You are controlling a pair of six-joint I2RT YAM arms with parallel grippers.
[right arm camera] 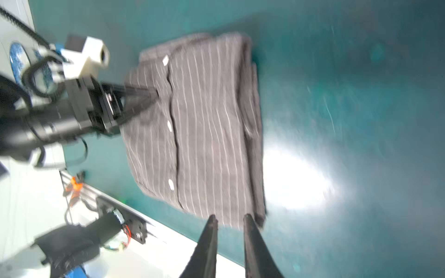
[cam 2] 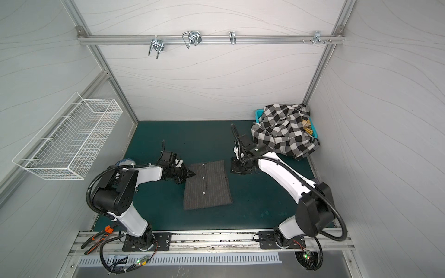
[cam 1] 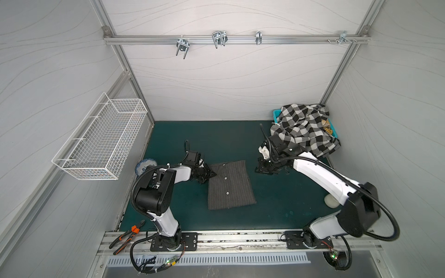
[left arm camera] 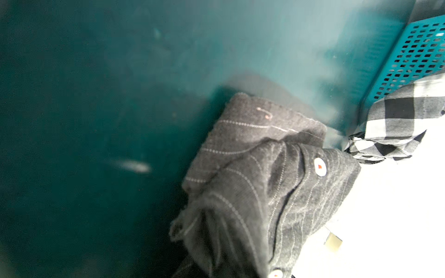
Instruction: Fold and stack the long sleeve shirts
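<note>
The pinstriped shirt (cam 1: 231, 187) is pinched at its left-of-frame edge by the clamped left jaws. The right jaws are seen slightly parted, empty, just off the opposite edge.

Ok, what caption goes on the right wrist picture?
Left claw pinches the folded pinstriped shirt; right claw open nearby.

pinstripe shirt (cam 1: 231, 185) matt woven cloth; mat (right arm camera: 361, 108) glossy; basket (left arm camera: 419, 53) perf. plastic.
</note>
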